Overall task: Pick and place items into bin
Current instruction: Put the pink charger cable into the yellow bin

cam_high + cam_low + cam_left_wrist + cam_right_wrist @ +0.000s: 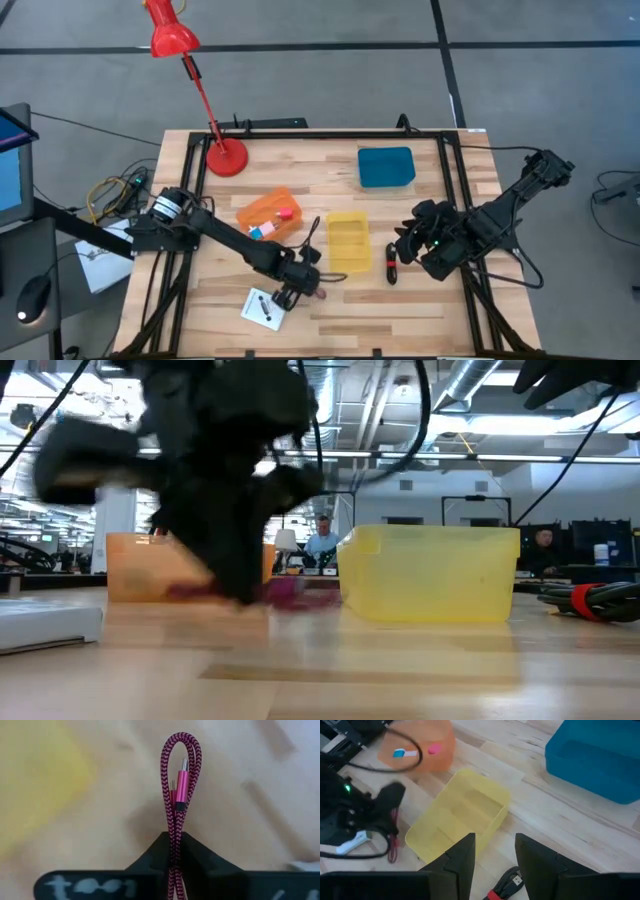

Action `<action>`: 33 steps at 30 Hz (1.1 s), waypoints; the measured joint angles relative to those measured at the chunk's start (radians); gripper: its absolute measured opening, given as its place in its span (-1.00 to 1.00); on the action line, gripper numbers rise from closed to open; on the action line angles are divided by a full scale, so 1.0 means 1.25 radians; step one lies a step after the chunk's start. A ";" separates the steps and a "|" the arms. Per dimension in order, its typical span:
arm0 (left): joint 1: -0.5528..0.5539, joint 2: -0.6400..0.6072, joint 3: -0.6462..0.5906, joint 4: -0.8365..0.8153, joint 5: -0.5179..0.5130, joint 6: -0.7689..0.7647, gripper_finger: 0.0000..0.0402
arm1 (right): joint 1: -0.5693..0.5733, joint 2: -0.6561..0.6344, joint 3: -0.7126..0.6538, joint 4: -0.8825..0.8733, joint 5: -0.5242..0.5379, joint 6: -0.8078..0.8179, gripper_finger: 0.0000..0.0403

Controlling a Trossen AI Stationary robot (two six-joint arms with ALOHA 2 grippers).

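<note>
Left gripper [300, 288]: low over the wooden table [420, 300], just beside the near left corner of the yellow plastic bin [349, 241]; its fingers [197, 860] are pressed together, pinching the braided maroon cord [178, 785].
Maroon cord: folded into a loop that sticks out past the fingertips, its pink metal plug lying inside the loop.
Right gripper [492, 851]: above the table to the right of the yellow bin, fingers spread with nothing between them.
Coiled black cable with a red band: flat on the table between the yellow bin and the right gripper.
White card with black mark [264, 308]: on the table near the left gripper.
Orange translucent bin [268, 215]: left of the yellow bin, holding a pink cube [284, 213] and a blue-and-white cube [256, 232].
Blue bin [386, 166]: at the far side.
</note>
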 joint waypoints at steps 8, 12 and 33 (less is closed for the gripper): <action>0.009 -0.084 0.099 -0.086 -0.202 0.142 -0.96 | 0.000 0.000 0.000 -0.003 0.000 0.000 -0.34; 0.049 -0.085 0.114 -0.002 -0.227 0.170 -0.95 | 0.000 0.000 0.000 -0.003 0.000 0.000 -0.34; 0.195 0.062 0.124 0.234 0.021 0.413 -0.97 | 0.000 0.002 0.000 -0.006 0.003 -0.042 -0.34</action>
